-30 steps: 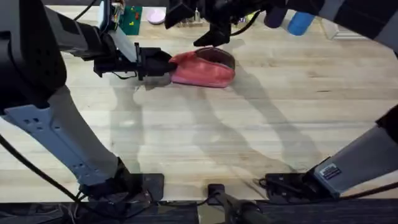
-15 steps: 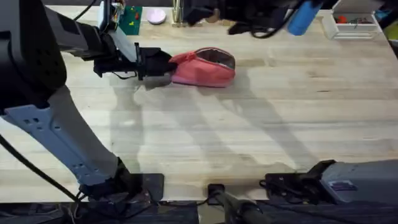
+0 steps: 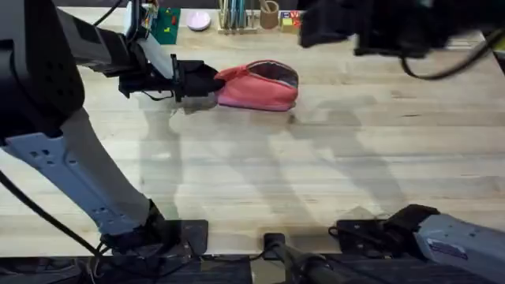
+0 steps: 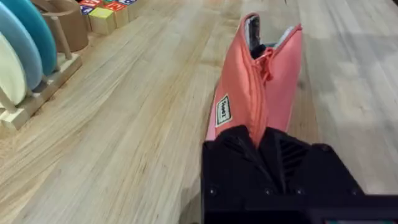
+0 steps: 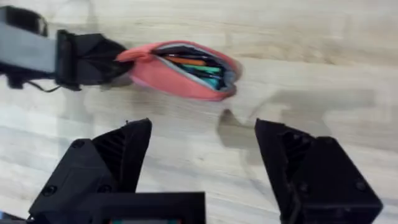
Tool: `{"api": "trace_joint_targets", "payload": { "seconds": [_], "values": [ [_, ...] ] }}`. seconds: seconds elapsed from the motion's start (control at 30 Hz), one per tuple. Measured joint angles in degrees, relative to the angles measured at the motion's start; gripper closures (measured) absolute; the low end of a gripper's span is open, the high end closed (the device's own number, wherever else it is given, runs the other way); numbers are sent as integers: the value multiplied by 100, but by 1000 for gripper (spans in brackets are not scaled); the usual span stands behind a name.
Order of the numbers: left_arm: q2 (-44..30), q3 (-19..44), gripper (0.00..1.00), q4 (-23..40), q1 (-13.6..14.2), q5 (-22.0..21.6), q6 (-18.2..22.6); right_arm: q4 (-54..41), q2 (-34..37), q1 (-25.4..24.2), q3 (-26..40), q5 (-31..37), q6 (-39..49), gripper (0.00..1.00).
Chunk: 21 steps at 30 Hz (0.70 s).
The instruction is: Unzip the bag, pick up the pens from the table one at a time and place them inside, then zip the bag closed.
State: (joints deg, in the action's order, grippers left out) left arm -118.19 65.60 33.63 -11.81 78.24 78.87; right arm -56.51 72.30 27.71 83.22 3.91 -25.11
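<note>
Left end effector (image 3: 207,81) clamped on the open pink bag's (image 3: 260,87) end.

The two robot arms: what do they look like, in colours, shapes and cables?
Both grippers, the left gripper and the right gripper, are matte black with blocky, angular fingers and small screws. In the overhead view the left arm has a black upper part, a light grey link with rivet holes, and thin black cables. The right arm shows a grey link with a small label.

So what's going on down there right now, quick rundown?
Left claw shut on the bag end. Right claw open, above the table. Bag unzipped, pens inside. Nothing in the way.
</note>
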Motion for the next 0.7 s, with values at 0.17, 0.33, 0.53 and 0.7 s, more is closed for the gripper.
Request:
{"api": "trace_joint_targets", "payload": {
  "seconds": [0.17,0.33,0.53,0.7],
  "values": [
    [0,0,959,0,0,8,0,553,-658,-584,-849,-524,273,7],
    [0,0,959,0,0,9,0,1124,-659,-497,-1246,-1038,-61,6],
    [0,0,959,0,0,10,0,1780,-145,84,-1324,-1158,-769,6],
    [0,0,959,0,0,11,0,2238,297,705,-1337,-833,-1326,6]
  ]
}}
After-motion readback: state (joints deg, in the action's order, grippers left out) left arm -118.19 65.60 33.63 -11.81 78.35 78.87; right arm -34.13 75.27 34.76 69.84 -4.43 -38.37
